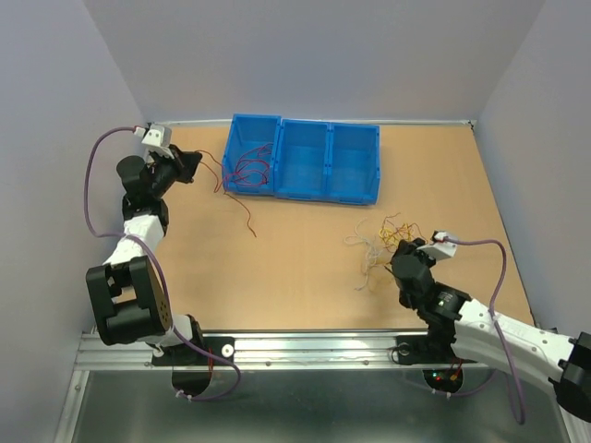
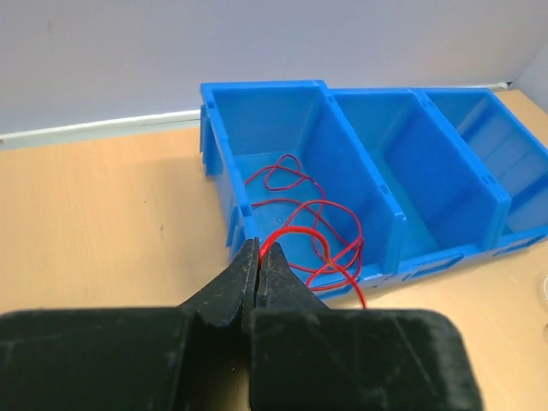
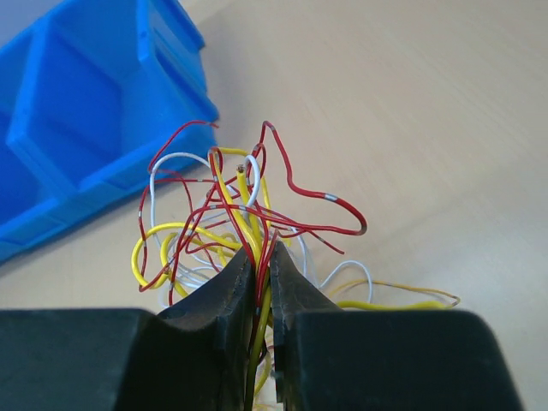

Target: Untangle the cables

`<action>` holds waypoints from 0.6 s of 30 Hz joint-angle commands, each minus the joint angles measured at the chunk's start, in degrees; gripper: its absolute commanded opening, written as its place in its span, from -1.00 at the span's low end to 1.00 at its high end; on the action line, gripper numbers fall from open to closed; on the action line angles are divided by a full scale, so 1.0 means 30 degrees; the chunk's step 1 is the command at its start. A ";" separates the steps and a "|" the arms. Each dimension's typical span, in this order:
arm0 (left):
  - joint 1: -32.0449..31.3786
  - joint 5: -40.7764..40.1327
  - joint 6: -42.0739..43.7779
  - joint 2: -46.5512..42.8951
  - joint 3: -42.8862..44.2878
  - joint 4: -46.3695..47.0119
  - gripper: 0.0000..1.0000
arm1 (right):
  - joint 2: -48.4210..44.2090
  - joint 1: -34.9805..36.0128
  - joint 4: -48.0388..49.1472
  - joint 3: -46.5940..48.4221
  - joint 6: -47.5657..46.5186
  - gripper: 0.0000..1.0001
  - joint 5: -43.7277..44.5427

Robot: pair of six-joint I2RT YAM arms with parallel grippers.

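My left gripper [image 1: 191, 164] [image 2: 259, 250] is shut on one thin red cable [image 2: 301, 229] next to the left end of the blue bin. That cable loops over the bin's front wall into its left compartment, where more red cable [image 1: 249, 169] lies coiled. A red strand [image 1: 244, 215] trails out onto the table. At the front right, my right gripper [image 1: 397, 249] [image 3: 264, 261] is shut on a tangle of red, yellow and white cables [image 3: 214, 205] [image 1: 377, 242]. The curls stand up beyond its fingertips, and several strands run down between the fingers.
The blue bin [image 1: 280, 157] [image 2: 364, 167] has three compartments and stands at the back centre of the wooden table. Grey walls close in the left, right and back sides. A metal rail [image 1: 305, 349] runs along the near edge by the arm bases.
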 commanded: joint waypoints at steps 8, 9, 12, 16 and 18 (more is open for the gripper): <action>-0.2286 0.0202 0.0341 -0.0027 0.4047 -0.0863 -1.00 | 0.3481 -0.0091 0.1283 0.1713 -0.1569 -0.84 -0.0778; -0.2375 0.0172 0.0343 0.0209 0.4521 -0.1128 -1.00 | 0.3424 -0.0062 0.1402 0.1655 -0.1686 -0.83 -0.0953; -0.2580 -0.0004 0.0314 0.0854 0.6187 -0.1803 -1.00 | 0.2928 -0.0062 0.1841 0.1362 -0.2097 -0.83 -0.1246; -0.3165 -0.0471 0.1366 0.1761 0.8972 -0.3498 -1.00 | 0.2165 -0.0091 0.2223 0.0922 -0.2507 -0.82 -0.1452; -0.3574 -0.1028 0.2213 0.2727 1.1045 -0.4993 -1.00 | 0.1872 -0.0062 0.2486 0.0718 -0.2740 -0.82 -0.1598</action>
